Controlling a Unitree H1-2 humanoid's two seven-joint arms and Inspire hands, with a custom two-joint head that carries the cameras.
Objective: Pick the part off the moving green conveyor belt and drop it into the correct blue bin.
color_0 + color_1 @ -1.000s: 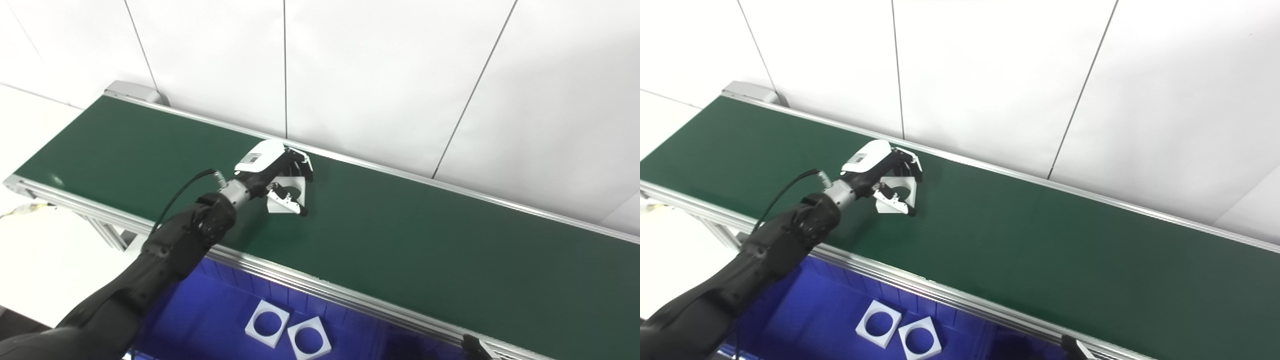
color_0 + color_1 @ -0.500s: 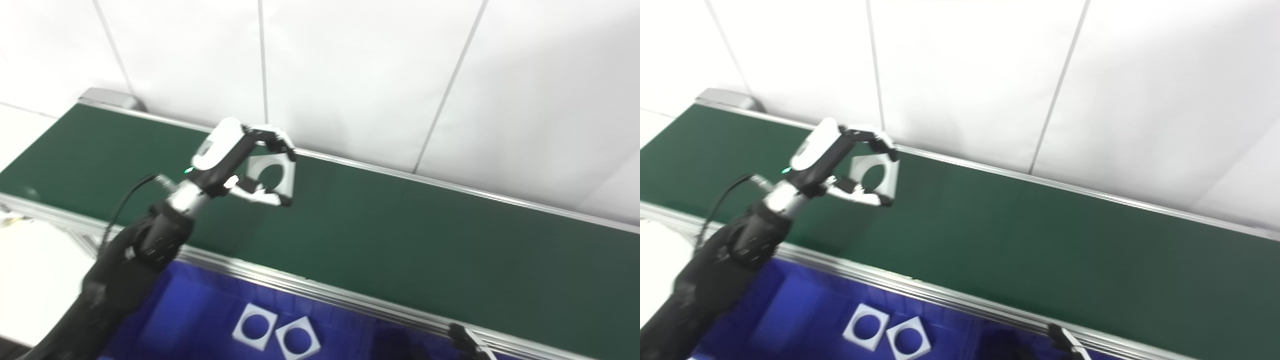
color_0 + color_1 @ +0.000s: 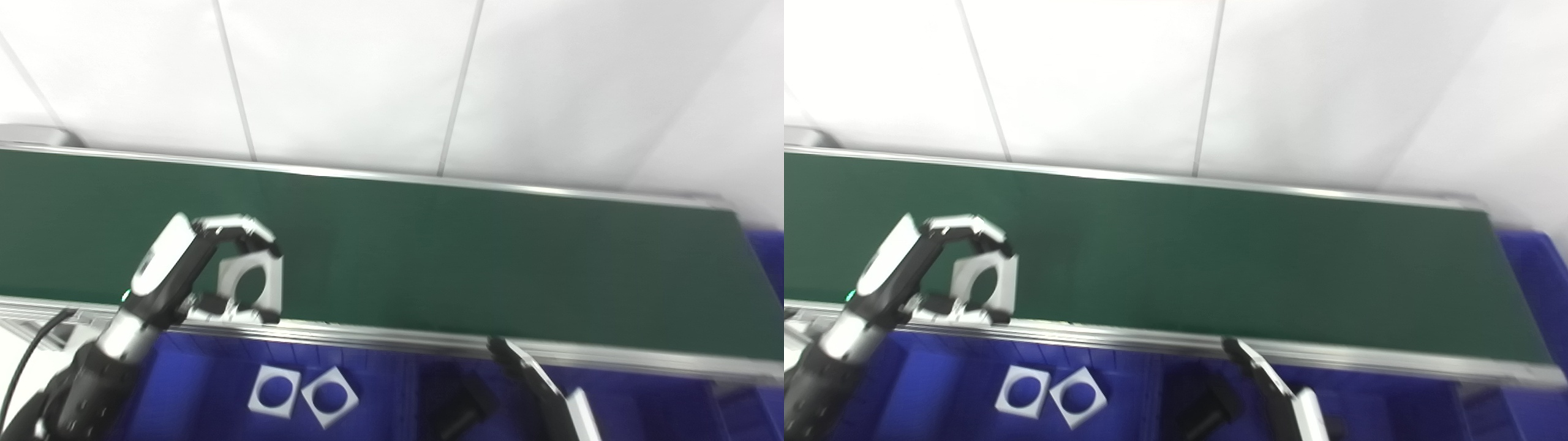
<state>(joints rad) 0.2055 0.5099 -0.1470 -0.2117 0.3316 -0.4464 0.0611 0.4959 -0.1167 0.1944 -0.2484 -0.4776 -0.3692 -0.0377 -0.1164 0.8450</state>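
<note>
Lifted off the green conveyor belt (image 3: 490, 269) since a second ago: white square part (image 3: 251, 283), pinched by left hand (image 3: 202, 275), now at lower left over the belt's near rail, above blue bin (image 3: 202, 392). Release next, probably. Right hand (image 3: 539, 392) lower right, grip unclear

left hand (image 3: 202, 275): white shell on the back, black fingers (image 3: 260, 236) with pale segments and dark tips, small green light near a silver metal wrist collar, black bulky forearm, black cable (image 3: 24, 349) running alongside; right hand (image 3: 545, 392): black with a white panel, blurred
</note>
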